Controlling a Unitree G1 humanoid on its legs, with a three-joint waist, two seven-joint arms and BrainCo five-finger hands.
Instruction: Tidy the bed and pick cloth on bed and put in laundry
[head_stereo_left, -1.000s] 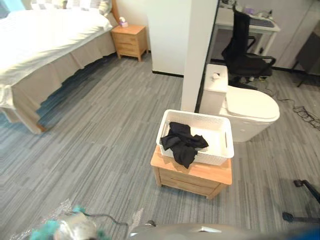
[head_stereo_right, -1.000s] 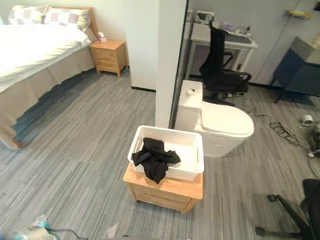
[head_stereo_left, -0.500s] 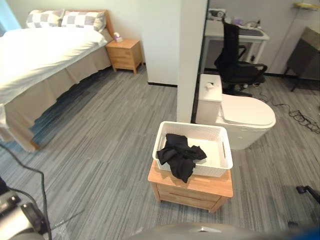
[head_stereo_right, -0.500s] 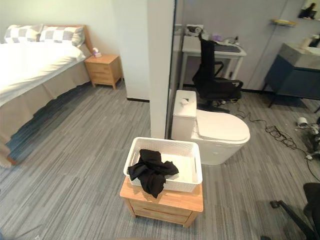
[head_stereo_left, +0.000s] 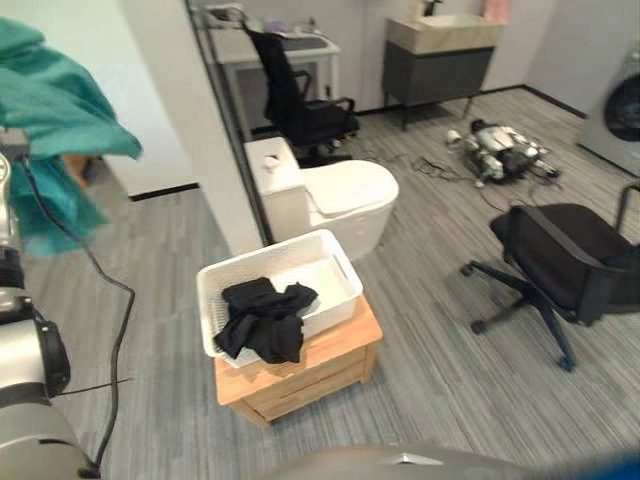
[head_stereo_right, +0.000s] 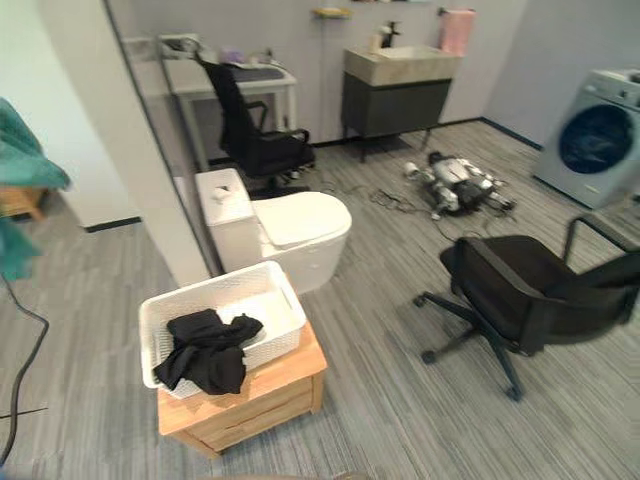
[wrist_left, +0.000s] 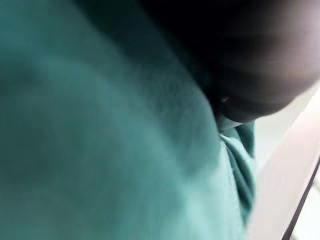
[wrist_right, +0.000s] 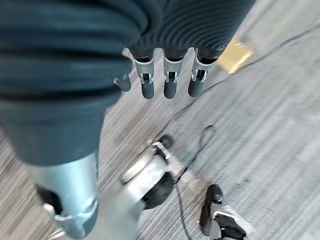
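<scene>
1. The view has swung right since the earlier frame. The teal cloth (head_stereo_left: 55, 90) now hangs high on the robot's left, well apart from the white basket (head_stereo_left: 270, 249).
2. Left hand (wrist_left: 260, 65): fingers hidden in the teal cloth, so its grip cannot be told.
3. Right hand (wrist_right: 167, 82): fingers straight, holding nothing, above the floor (wrist_right: 260, 125).
4. The basket holds a black cloth (head_stereo_left: 262, 320).

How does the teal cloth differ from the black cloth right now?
The teal cloth is bright green-blue; the black cloth is dark. The teal cloth hangs in the air at the robot's left; the black cloth lies crumpled in the white basket, draped over its near rim. Both are bunched fabric.
</scene>
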